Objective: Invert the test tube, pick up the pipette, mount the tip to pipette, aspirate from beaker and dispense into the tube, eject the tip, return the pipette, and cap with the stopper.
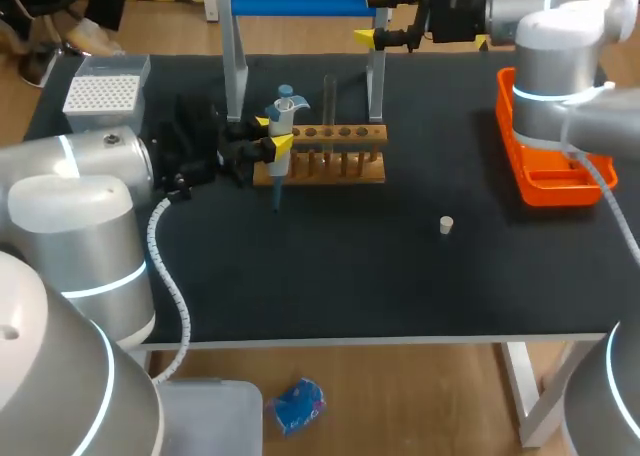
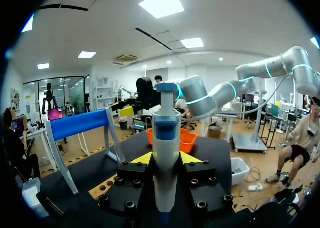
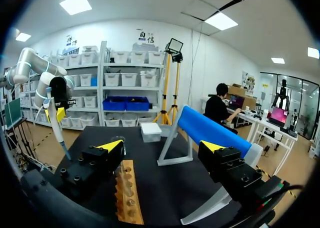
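Pipette (image 1: 282,156) stands upright just left of centre in the head view, clamped between the yellow tips of the left gripper (image 1: 266,136), its point down in front of the left end of the rack (image 1: 335,166). The tube (image 1: 328,101) stands in the rack. The stopper (image 1: 447,225) lies right of centre on the table (image 1: 400,286). The right gripper (image 1: 372,17), at top centre, is spread wide and holds nothing.

Head view: above and behind robot, looking down on whole tabletop (image 1: 350,276).
Left wrist view: close by the rack (image 1: 320,161), facing right edge.
Right wrist view: far edge, facing left.
Shared: rack.
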Action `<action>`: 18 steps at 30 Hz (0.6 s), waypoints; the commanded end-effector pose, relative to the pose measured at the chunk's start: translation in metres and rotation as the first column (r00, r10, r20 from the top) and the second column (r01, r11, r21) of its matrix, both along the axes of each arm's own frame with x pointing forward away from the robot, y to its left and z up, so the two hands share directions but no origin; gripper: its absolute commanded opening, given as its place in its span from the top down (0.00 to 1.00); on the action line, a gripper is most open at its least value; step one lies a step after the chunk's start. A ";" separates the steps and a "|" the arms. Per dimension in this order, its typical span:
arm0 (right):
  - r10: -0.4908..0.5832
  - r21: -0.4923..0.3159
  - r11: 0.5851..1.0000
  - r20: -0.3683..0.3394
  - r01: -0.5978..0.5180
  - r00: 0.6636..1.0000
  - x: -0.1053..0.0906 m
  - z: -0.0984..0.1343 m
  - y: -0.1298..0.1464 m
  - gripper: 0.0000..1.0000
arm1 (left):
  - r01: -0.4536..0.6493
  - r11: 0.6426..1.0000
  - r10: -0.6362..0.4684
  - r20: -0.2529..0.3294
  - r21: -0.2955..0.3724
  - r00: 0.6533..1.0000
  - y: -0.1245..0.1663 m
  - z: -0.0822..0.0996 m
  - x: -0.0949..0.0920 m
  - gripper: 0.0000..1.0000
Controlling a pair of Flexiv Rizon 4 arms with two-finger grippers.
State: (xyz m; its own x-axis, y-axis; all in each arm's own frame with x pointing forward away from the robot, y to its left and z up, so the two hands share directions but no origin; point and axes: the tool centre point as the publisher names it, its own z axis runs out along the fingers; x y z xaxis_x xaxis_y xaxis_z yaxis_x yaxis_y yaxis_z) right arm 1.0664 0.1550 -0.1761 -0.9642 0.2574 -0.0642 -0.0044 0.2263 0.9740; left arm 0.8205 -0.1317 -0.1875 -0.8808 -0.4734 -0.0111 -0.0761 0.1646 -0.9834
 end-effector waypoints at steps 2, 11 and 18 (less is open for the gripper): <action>-0.001 -0.002 1.000 0.000 0.001 1.000 0.000 0.000 0.000 0.00 | 0.004 1.000 -0.004 -0.001 -0.001 1.000 0.002 0.000 0.000 1.00; -0.001 -0.002 1.000 0.000 0.001 1.000 0.000 0.000 0.000 0.00 | -0.027 0.998 0.027 0.015 0.047 1.000 0.000 0.013 0.011 1.00; -0.001 -0.002 1.000 0.000 0.001 1.000 0.000 0.000 0.000 0.00 | -0.163 0.977 0.173 -0.067 0.137 0.983 0.010 0.028 0.059 1.00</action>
